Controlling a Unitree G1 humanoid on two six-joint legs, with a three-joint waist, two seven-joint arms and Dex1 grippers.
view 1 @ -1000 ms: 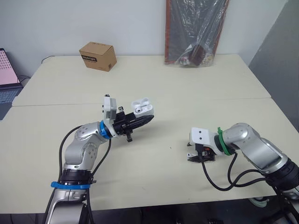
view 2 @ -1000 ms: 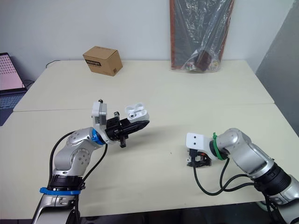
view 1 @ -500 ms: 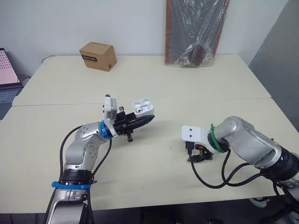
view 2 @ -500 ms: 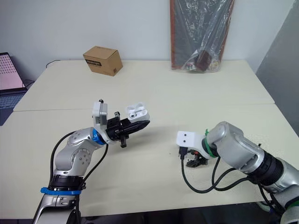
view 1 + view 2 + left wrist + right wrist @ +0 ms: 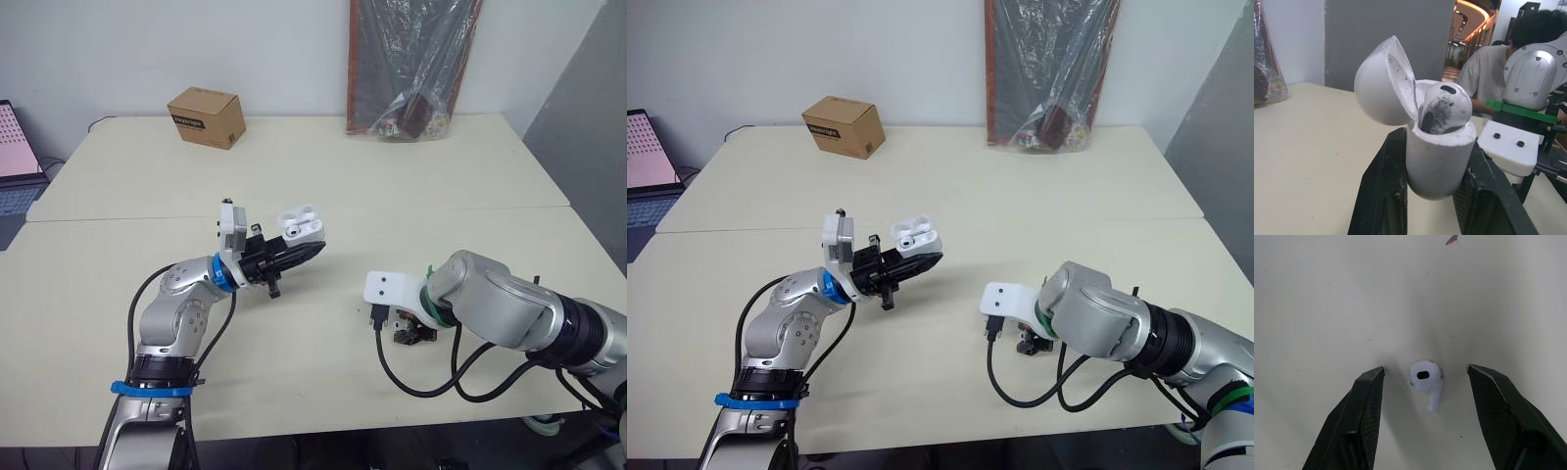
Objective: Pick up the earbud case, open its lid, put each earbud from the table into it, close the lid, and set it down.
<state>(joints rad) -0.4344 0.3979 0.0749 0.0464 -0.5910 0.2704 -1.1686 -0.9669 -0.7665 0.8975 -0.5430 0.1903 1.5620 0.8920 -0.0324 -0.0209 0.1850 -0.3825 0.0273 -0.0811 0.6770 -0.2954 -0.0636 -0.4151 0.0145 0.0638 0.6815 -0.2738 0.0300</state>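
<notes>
Left gripper: the left gripper [image 5: 294, 257] is clamped on the earbud case [image 5: 1437, 156], one black finger on each side of its lower body, and holds it in the air above the worktop [image 5: 323, 382]. In the head view it sits near the worktop's middle.
Earbud case: white and scuffed, held roughly upright, tipped a little towards 2 o'clock.
Lid: the lid [image 5: 1383, 83] is swung fully back on its hinge, its hollow inside showing dark smudges.
Seated earbud: one seated earbud [image 5: 1445, 105] stands in the case with its rounded head above the rim, beside the lid.
Right gripper: the right gripper [image 5: 1425, 368] is low over the worktop at about 5 o'clock in the head view, with its fingers spread wide.
Loose earbud: the loose earbud [image 5: 1425, 375] lies on its side on the worktop between the two spread fingers, clear of both, with bare surface on either side.
Case to loose earbud: well apart; the case lies towards 10 o'clock from the right gripper.
Worktop: pale cream, with a seam running across it behind both arms and a small red speck [image 5: 1451, 240] near the loose earbud.
Cardboard box: the cardboard box [image 5: 205, 117] is at 11 o'clock, near the far edge.
Plastic-wrapped bundle: the plastic-wrapped bundle [image 5: 411, 69] is at 1 o'clock, leaning against the wall.
Laptop: a laptop [image 5: 15, 147] is at the 9 o'clock edge.
Person: a person [image 5: 1484, 73] in a pale shirt is seen in the left wrist view.
</notes>
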